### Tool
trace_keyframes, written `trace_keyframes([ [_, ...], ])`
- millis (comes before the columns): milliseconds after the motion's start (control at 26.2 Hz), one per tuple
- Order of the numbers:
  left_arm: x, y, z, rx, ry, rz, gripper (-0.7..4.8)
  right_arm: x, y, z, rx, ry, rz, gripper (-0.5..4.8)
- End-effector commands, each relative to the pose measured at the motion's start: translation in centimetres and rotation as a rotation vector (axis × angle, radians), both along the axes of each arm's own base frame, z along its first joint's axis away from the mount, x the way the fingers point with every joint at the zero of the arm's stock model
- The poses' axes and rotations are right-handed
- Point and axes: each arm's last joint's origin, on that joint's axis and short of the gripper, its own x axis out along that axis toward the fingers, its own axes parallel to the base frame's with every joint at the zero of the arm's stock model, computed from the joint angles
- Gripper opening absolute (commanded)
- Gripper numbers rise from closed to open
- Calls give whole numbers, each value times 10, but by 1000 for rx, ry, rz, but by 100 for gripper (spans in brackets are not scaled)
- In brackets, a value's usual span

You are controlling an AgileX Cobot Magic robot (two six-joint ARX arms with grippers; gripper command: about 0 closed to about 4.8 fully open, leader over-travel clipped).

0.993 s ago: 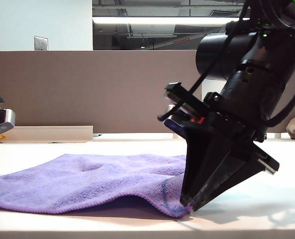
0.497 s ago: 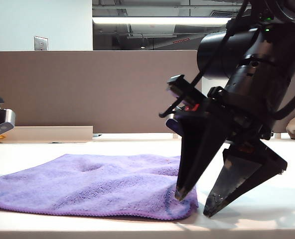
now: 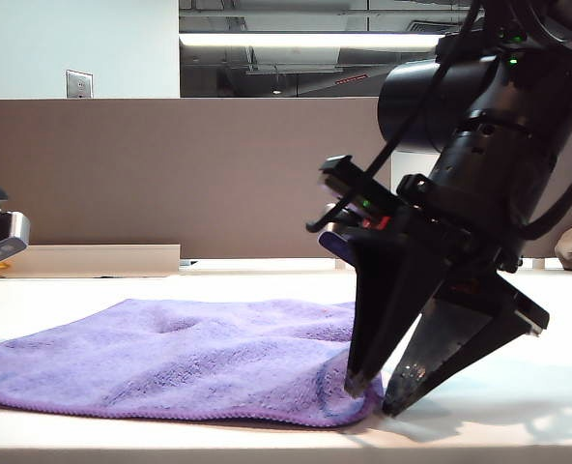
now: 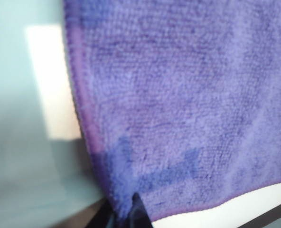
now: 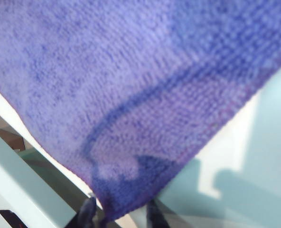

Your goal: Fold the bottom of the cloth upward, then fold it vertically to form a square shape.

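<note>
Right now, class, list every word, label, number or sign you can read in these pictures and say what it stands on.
None: no readable text in any view.
The cloth is plain purple, with no tag or print showing.
The wall plate is blank.
The right hand, open at the cloth's near corner, shows no legible marking, only small red and green lights on its arm.
The left hand shows only dark fingertips at the cloth's hem.

The right gripper (image 3: 375,389) points down at the exterior view's five o'clock, jaws slightly parted. The left gripper (image 4: 126,216) shows only two close-set dark fingertips.
</note>
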Motion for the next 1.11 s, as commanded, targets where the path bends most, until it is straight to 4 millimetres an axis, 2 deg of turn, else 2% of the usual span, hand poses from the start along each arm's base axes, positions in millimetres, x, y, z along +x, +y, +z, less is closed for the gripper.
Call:
trace_keyframes([
  [38, -5, 1, -12, 70, 49, 1, 52, 2, 1, -2, -5, -20, -22, 144],
  [344, -5, 1, -12, 70, 49, 1, 52, 2, 4, -20, -8, 86, -18, 143],
  [420, -5, 1, -12, 70, 48, 1, 52, 2, 4, -20, -10, 88, -18, 94],
  [573, -5, 1, -12, 70, 47, 1, 52, 1, 4, -20, -16, 96, -17, 79],
  [649, -5, 1, -12, 70, 47, 1, 52, 2, 3, -20, -16, 90, -4, 37],
  [764, -4, 1, -12, 69, 38, 1, 45, 1, 2, -20, -21, 88, 16, 8],
  [840, -4, 1, -12, 64, 38, 1, 13, 0, 2, -18, -19, 78, 21, 8],
  [1108, -9, -2, -8, -60, 87, -2, 12, -5, -3, 10, 24, -7, 16, -1],
])
